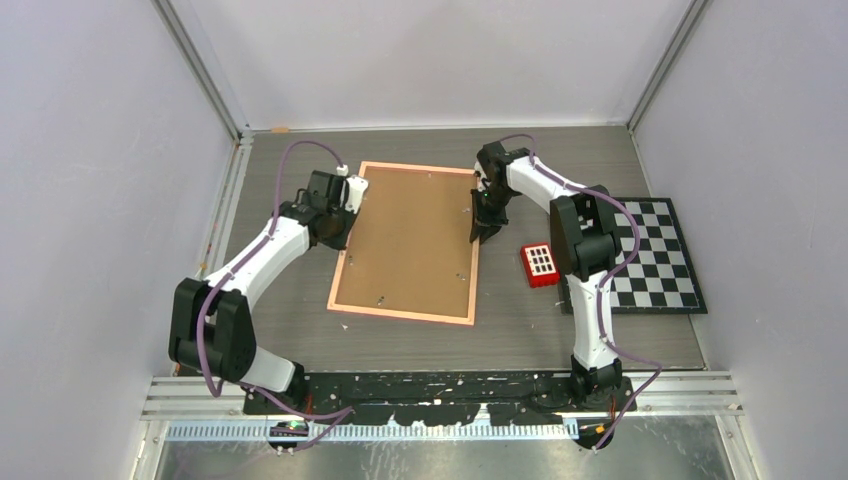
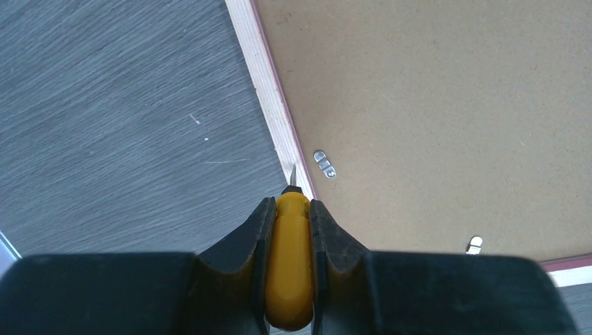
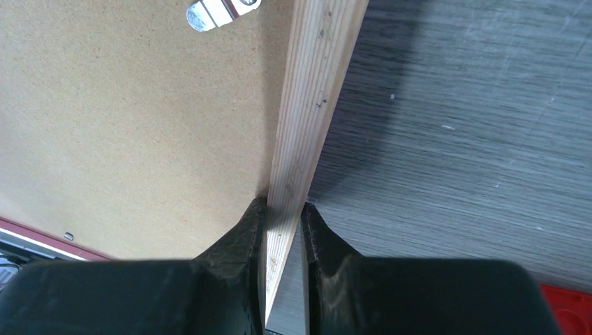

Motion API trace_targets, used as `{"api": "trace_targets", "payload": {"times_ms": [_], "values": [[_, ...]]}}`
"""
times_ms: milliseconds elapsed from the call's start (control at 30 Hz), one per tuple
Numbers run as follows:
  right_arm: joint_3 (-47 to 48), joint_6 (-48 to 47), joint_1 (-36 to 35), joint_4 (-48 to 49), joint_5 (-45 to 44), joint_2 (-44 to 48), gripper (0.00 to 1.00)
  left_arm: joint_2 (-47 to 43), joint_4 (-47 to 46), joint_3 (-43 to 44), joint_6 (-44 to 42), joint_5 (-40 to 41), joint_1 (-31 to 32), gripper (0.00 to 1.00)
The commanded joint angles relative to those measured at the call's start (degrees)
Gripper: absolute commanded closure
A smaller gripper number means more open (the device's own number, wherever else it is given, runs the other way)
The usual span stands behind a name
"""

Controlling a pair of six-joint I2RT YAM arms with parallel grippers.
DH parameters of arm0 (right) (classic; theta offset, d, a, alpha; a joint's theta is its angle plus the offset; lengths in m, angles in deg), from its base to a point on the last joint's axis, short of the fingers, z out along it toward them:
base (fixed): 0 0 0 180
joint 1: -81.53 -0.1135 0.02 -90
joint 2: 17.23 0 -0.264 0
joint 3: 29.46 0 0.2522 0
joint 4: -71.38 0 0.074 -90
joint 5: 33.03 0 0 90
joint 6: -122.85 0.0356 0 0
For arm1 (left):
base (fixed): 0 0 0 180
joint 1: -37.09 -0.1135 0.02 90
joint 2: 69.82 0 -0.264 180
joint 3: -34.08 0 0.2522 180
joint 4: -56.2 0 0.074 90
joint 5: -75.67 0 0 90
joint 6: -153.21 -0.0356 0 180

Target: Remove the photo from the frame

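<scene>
The frame lies face down mid-table, its brown fibreboard back up inside a thin pink border. The photo is hidden under that back panel. My left gripper is at the frame's left rail, shut on a yellow-handled screwdriver. The screwdriver's metal tip is in the air above the pale rail beside a small metal clip. My right gripper straddles the frame's right rail, one finger on the back panel side and one on the outside, shut on it.
A black-and-white checkerboard lies at the right edge of the table, with a small red box between it and the frame. More clips sit on the back panel. Enclosure walls close in left, right and behind.
</scene>
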Motion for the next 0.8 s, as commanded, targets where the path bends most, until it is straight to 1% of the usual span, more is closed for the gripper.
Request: {"api": "trace_targets", "payload": {"times_ms": [0, 233, 267, 467, 533, 767], "values": [[0.0, -1.7, -0.2, 1.8, -2.5, -1.6, 0.99, 0.7, -2.9, -0.5, 1.7, 0.6, 0.3, 1.00], [-0.3, -1.7, -0.2, 1.6, -2.7, -1.6, 0.99, 0.0, -2.6, -1.1, 2.5, -2.0, 0.3, 1.00], [-0.3, -1.7, -0.2, 1.6, -2.7, -1.6, 1.00, -0.2, -2.6, -1.2, 2.6, -3.5, 0.3, 1.00], [-0.3, -1.7, -0.2, 1.7, -2.6, -1.7, 0.99, -1.5, -2.0, -1.2, 3.8, -6.3, 0.3, 1.00], [-0.2, -1.7, -0.3, 1.7, -2.5, -1.7, 1.00, -1.5, -1.8, -1.4, 3.7, -6.0, 0.4, 1.00], [0.0, -1.7, -0.2, 1.7, -2.5, -1.8, 0.99, -0.1, -2.0, -1.6, 3.1, -0.7, 0.4, 1.00]]}}
